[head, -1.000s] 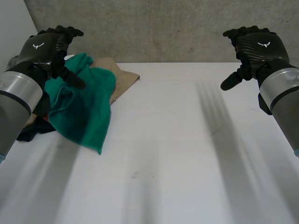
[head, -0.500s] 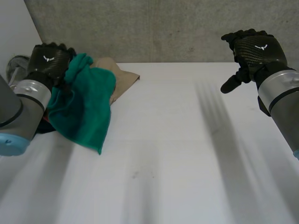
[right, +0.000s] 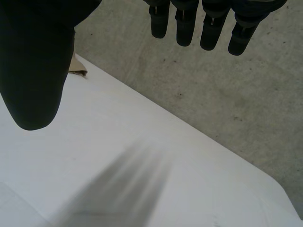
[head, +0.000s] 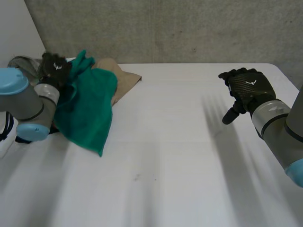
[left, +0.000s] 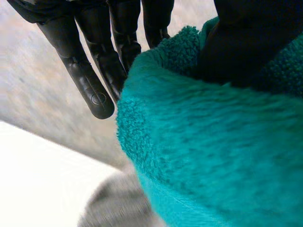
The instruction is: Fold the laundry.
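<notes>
Surface: a white table [head: 165,156], wide and flat.
Background: a grey wall [head: 165,28] runs along the far side of the table.
Laundry on top: a green towel [head: 90,109] lies at the far left of the table in a soft heap. Its near end comes to a point on the table. Its far end is bunched up at the left hand.
Laundry under it: a tan cloth [head: 120,78] lies under the green towel. It sticks out on the right side of the towel, close to the far edge of the table.
Far left corner: a grey cloth [head: 21,63] lies just left of the left hand.
Left side: the left hand [head: 54,67] is on the far left edge of the green towel. The left arm [head: 28,109] is low over the table, just left of the towel.
Left grip: a thick fold of the green towel [left: 213,156] sits between the straight fingers [left: 90,80] and the thumb [left: 246,42]. The hand pinches the towel there.
Right side: the right hand [head: 248,90] is over the far right part of the table, well apart from the towel. The right arm [head: 279,137] comes in from the near right.
Right grip: its fingers [right: 184,23] are loose and stand away from the thumb [right: 35,71]. It holds nothing.
</notes>
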Available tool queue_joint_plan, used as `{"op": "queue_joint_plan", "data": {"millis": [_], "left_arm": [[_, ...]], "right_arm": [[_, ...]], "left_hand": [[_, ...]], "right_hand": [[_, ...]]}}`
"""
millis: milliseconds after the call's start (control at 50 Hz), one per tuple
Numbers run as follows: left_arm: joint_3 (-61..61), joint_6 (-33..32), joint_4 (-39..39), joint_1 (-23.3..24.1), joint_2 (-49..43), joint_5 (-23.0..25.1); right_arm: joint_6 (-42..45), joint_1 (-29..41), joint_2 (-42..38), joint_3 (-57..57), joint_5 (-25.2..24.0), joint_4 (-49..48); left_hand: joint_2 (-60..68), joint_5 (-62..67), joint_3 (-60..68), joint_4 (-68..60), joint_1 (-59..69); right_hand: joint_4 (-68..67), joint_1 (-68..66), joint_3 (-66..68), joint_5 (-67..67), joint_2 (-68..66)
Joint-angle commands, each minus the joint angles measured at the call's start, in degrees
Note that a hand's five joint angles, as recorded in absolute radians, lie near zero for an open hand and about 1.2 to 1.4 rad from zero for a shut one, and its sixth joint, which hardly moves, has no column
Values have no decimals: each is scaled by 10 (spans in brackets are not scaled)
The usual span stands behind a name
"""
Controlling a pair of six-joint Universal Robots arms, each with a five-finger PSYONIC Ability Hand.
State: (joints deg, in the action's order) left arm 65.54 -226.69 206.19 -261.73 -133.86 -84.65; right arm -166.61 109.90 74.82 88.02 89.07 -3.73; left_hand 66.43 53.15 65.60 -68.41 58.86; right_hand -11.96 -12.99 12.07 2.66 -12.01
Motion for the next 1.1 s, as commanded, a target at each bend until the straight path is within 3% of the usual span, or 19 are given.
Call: {"op": "queue_joint_plan", "data": {"millis": [20, 180, 300, 380, 460, 580, 700, 780, 880, 960, 980, 1020, 1040, 1060, 1080, 1100], "left_arm": [[23, 65, 6, 90, 131, -12], [20, 130, -2, 184, 252, -13], [2, 144, -8, 292, 254, -31], [-9, 184, -6, 329, 218, -56], [-27, 235, -8, 335, 147, -67], [-31, 244, -11, 344, 68, -69], [-22, 248, -17, 344, 67, -70], [-14, 248, -26, 348, 80, -70], [12, 251, -30, 347, 118, -70], [27, 251, -31, 346, 130, -70], [29, 251, -32, 346, 132, -71], [35, 252, -33, 345, 139, -75], [42, 252, -38, 344, 149, -80], [45, 252, -40, 344, 155, -82], [49, 252, -44, 342, 163, -85], [52, 252, -47, 341, 169, -86]], "right_arm": [[-5, -2, 4, -17, 2, 0], [-12, 0, 4, -17, 3, 23], [-81, 1, -3, -19, -14, 45], [-121, -1, -3, -19, -32, 49], [-144, -2, -6, -18, -43, 51], [-158, 2, -41, -9, -47, 62], [-192, 8, -107, -16, -53, 76], [-250, 11, -146, -47, -84, 73], [-340, 50, -238, -135, -133, 73], [-361, 100, -291, -188, -140, 72], [-362, 105, -301, -196, -138, 71], [-359, 110, -314, -216, -131, 70], [-357, 110, -320, -229, -122, 72], [-356, 109, -318, -232, -113, 72], [-353, 108, -316, -236, -100, 72], [-348, 106, -311, -236, -86, 71]], "left_hand": [[136, 168, 144, -116, 211], [136, 168, 144, -116, 211], [136, 168, 144, -116, 211], [136, 168, 144, -116, 211], [136, 168, 144, -116, 211], [136, 168, 144, -116, 211], [136, 168, 144, -116, 211], [136, 168, 144, -116, 211], [136, 168, 144, -116, 211], [136, 168, 144, -116, 211], [136, 168, 144, -116, 211], [136, 168, 144, -116, 211], [136, 168, 144, -116, 211], [136, 168, 144, -116, 211], [136, 168, 144, -116, 211], [136, 168, 144, -116, 211]], "right_hand": [[20, 30, -21, -27, 20], [20, 30, -21, -27, 20], [20, 30, -21, -27, 20], [20, 30, -21, -27, 20], [20, 30, -21, -27, 20], [20, 30, -21, -27, 20], [20, 30, -21, -27, 20], [20, 30, -21, -27, 20], [20, 30, -21, -27, 20], [20, 30, -21, -27, 20], [-13, -2, 12, 6, -12], [-202, -192, 201, 195, -202], [-465, -454, 464, 458, -464], [-596, -585, 594, 589, -595], [-680, -669, 678, 673, -679], [-680, -670, 679, 673, -680]]}}
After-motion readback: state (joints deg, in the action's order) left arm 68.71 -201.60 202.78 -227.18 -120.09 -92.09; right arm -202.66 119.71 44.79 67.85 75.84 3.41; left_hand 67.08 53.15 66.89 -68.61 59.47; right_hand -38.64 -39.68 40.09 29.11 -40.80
